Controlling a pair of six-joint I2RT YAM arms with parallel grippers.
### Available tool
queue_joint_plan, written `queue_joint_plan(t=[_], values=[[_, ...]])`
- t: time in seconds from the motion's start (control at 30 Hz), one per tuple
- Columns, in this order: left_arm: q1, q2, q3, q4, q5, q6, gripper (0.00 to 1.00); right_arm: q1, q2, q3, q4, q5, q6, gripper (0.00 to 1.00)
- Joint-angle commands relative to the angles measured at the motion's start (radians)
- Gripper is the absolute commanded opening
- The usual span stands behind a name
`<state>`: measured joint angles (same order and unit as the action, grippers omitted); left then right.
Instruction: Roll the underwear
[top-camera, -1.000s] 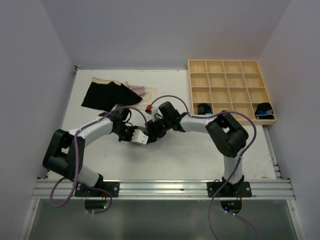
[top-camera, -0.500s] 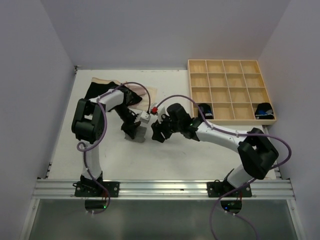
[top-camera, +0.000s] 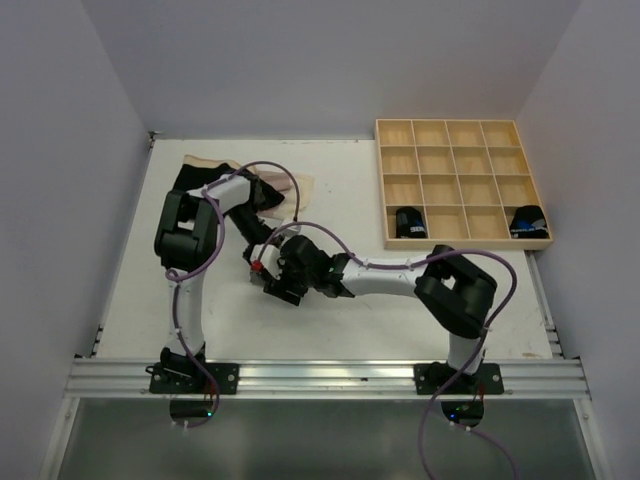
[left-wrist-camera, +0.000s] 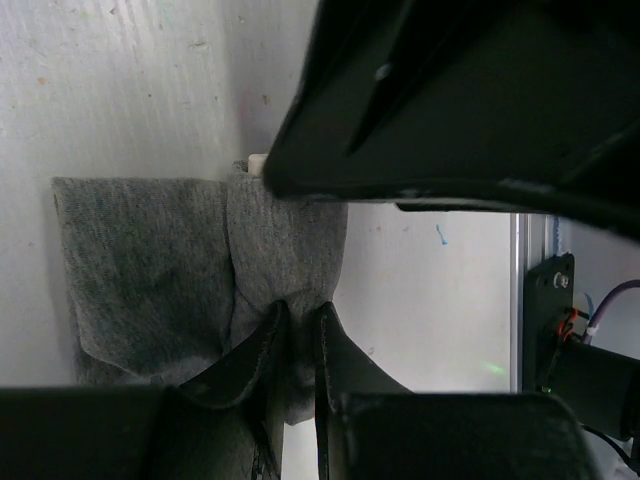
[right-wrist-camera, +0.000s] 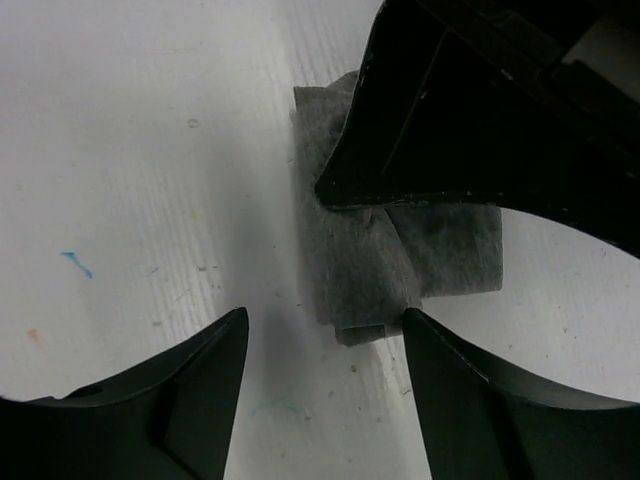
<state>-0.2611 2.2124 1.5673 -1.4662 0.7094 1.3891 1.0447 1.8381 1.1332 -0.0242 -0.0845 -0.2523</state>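
Note:
A folded grey underwear (left-wrist-camera: 160, 270) lies flat on the white table, and shows in the right wrist view too (right-wrist-camera: 375, 265). My left gripper (left-wrist-camera: 297, 322) is shut on one edge of it, with cloth pinched between the two narrow fingers. My right gripper (right-wrist-camera: 325, 335) is open, its fingertips down at the table with the folded end of the grey cloth between them. In the top view both grippers, left (top-camera: 260, 262) and right (top-camera: 273, 280), meet mid-table and hide the grey piece. Black underwear (top-camera: 195, 180) and pale beige underwear (top-camera: 292, 185) lie at the back left.
A light wooden tray (top-camera: 450, 124) of square compartments stands at the back right. Two dark rolled bundles sit in its front row (top-camera: 408, 222) (top-camera: 527, 220). Purple cables loop over both arms. The right arm stretches low across the middle of the table.
The right arm has swung left and nearer, bringing its open gripper close beside the left gripper at the grey cloth. The left arm has folded upright; its grip on the cloth is unchanged.

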Motion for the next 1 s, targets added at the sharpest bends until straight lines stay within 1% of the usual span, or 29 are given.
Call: queue_joint_plan(t=[0.0, 0.1, 0.2, 0.3, 0.33, 0.4, 0.43, 0.5, 0.57, 0.6, 0.63, 0.67, 0.7, 0.73, 0.77, 0.8, 0.87, 0.9, 0.97], values=[[0.002, 0.093, -0.027, 0.152, -0.113, 0.025, 0.15, 0.02, 0.029, 0.031, 0.13, 0.081, -0.099, 0.68], [0.002, 0.093, -0.029, 0.155, -0.111, 0.025, 0.16, 0.028, 0.065, 0.045, 0.141, 0.109, -0.111, 0.68], [0.002, 0.09, -0.035, 0.165, -0.116, 0.024, 0.17, 0.031, 0.099, 0.056, 0.144, 0.109, -0.125, 0.66], [0.002, 0.086, -0.036, 0.173, -0.117, 0.018, 0.18, 0.034, 0.133, 0.065, 0.116, 0.088, -0.133, 0.49], [0.002, 0.082, -0.038, 0.175, -0.116, 0.018, 0.18, 0.032, 0.135, 0.069, 0.107, 0.089, -0.133, 0.31], [0.008, 0.063, -0.041, 0.188, -0.099, 0.01, 0.23, 0.032, 0.132, 0.06, 0.099, 0.042, -0.124, 0.14], [0.013, 0.053, -0.041, 0.191, -0.09, 0.004, 0.24, 0.034, 0.131, 0.05, 0.098, 0.028, -0.116, 0.01], [0.025, 0.018, -0.041, 0.208, -0.065, -0.016, 0.25, 0.032, 0.13, 0.051, 0.051, -0.016, -0.093, 0.0], [0.037, -0.022, -0.05, 0.214, -0.018, -0.022, 0.29, 0.031, 0.138, 0.06, 0.027, -0.061, -0.081, 0.0], [0.058, -0.073, -0.053, 0.228, 0.005, -0.036, 0.35, 0.029, 0.141, 0.062, -0.017, -0.078, -0.058, 0.0], [0.072, -0.1, -0.055, 0.228, 0.031, -0.036, 0.39, 0.02, 0.145, 0.069, -0.032, -0.096, -0.045, 0.0], [0.109, -0.126, -0.053, 0.224, 0.082, -0.032, 0.42, 0.012, 0.153, 0.074, -0.061, -0.144, -0.032, 0.0], [0.131, -0.176, -0.05, 0.219, 0.106, -0.03, 0.45, 0.008, 0.156, 0.077, -0.072, -0.164, -0.001, 0.0], [0.15, -0.203, -0.052, 0.215, 0.13, -0.025, 0.47, -0.009, 0.161, 0.083, -0.083, -0.184, 0.016, 0.0], [0.193, -0.227, -0.053, 0.214, 0.163, -0.022, 0.48, -0.018, 0.168, 0.086, -0.095, -0.23, 0.031, 0.0], [0.216, -0.278, -0.062, 0.225, 0.177, -0.022, 0.5, -0.028, 0.17, 0.086, -0.098, -0.25, 0.065, 0.0], [0.256, -0.334, -0.084, 0.25, 0.203, -0.035, 0.5, -0.063, 0.184, 0.092, -0.108, -0.306, 0.102, 0.0], [0.307, -0.397, -0.104, 0.289, 0.211, -0.036, 0.5, -0.074, 0.197, 0.096, -0.112, -0.355, 0.14, 0.0], [0.362, -0.469, -0.183, 0.338, 0.217, -0.041, 0.51, -0.104, 0.217, 0.112, -0.128, -0.394, 0.169, 0.0]])
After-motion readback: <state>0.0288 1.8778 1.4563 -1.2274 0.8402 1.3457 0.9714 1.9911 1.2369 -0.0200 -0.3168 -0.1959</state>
